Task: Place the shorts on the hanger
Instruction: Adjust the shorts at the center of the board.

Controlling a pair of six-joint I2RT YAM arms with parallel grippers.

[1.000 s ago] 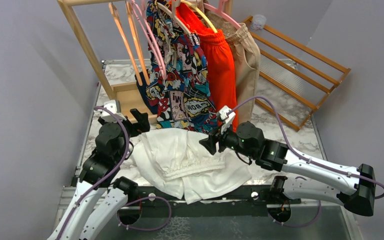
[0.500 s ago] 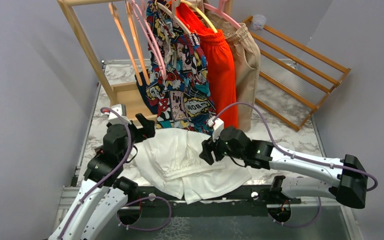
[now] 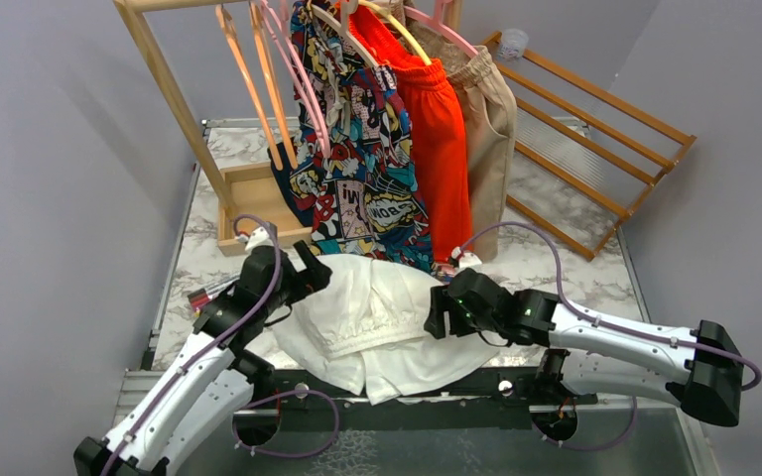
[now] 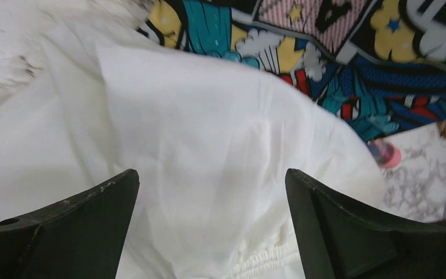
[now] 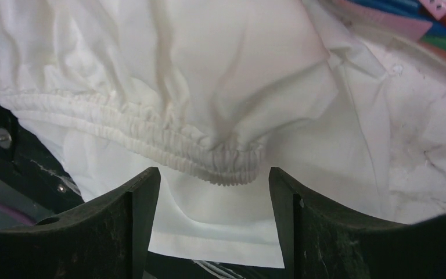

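The white shorts lie crumpled on the marble table in front of the rack, with the gathered waistband facing the near edge. The light-pink hanger hangs empty on the wooden rack, left of the comic-print shorts. My left gripper is open and hovers over the shorts' left part, its jaws wide apart. My right gripper is open at the shorts' right side. Its jaws straddle the end of the waistband without closing on it.
The wooden rack holds orange hangers, comic-print shorts, orange-red shorts and beige shorts. A wooden lattice leans at the back right. The shorts' hem overhangs the black front edge.
My left arm has reached down and right, over the shorts. My right gripper swung left, then came back right and lower, to the waistband's right end. The shorts have barely shifted.
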